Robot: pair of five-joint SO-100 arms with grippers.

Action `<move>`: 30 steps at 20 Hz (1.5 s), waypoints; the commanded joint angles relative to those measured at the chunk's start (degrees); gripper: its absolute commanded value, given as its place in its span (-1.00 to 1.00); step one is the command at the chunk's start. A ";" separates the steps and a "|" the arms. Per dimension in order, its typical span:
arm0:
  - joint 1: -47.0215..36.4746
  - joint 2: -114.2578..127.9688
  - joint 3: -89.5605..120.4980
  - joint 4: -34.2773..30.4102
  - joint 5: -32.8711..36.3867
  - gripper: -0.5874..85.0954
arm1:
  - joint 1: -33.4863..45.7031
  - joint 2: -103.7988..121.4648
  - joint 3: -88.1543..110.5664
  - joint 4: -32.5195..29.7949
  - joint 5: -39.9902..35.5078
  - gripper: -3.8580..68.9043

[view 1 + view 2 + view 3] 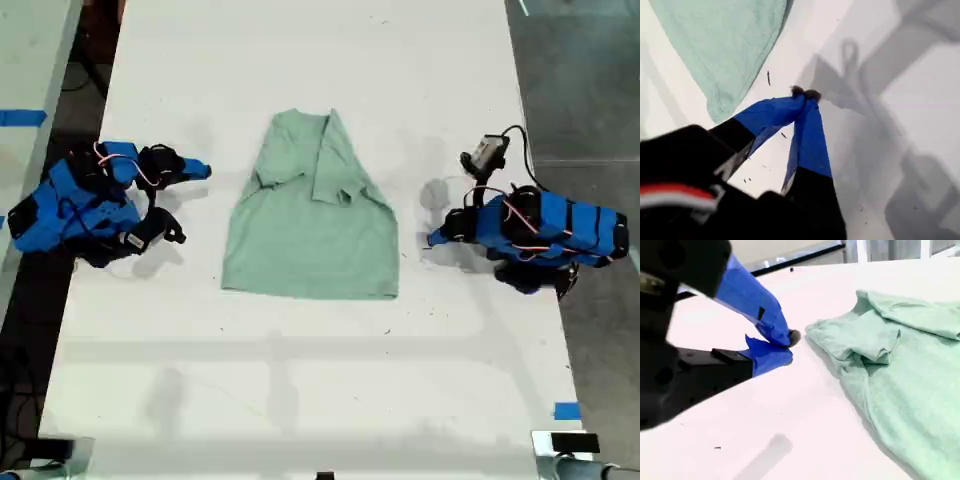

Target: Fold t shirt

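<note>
One t shirt point(310, 240) lies flat near the middle of the single white table point(300, 390), collar end toward twelve o'clock in the exterior view and straight hem toward six. Its upper part is narrowed, with a sleeve folded in over the front. Two blue arms flank it, one on each side, and neither touches the cloth. My first gripper point(432, 238) sits at about three o'clock from the shirt in the exterior view, pointing toward the garment's side edge. In the first wrist view its two blue jaws meet at the tips point(805, 92) with nothing between them, and one corner of the shirt point(725, 45) lies just beyond on the bare table. My second gripper point(203, 171) sits at about ten o'clock from the shirt, aimed at the sleeve on that side. In the second wrist view its two jaws point(785, 346) are pressed together at the tips and hold nothing, close beside the shirt's point(905, 380) bunched sleeve but apart from it. Two small pieces of blue tape show, one point(566, 410) at about four o'clock on the table and one point(22, 117) off it at about ten.
</note>
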 commanded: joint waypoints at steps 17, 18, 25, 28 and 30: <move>0.53 0.35 -0.26 -0.53 -0.79 -0.98 | -4.83 -49.75 -38.67 -11.87 2.81 -0.32; 0.53 0.35 -0.26 -0.53 -0.70 -0.98 | -4.83 -55.37 -41.31 -11.16 3.34 -0.36; 0.79 0.35 -0.26 -0.53 -0.70 -0.99 | -4.04 -86.66 -52.29 -12.66 5.71 -0.60; 0.79 0.35 -0.26 -0.53 -0.70 -0.99 | -4.31 -87.98 -48.60 -17.93 5.89 -0.56; 0.79 0.35 -0.26 -0.53 -0.70 -0.99 | -4.57 -88.24 -48.43 -18.19 6.15 -0.52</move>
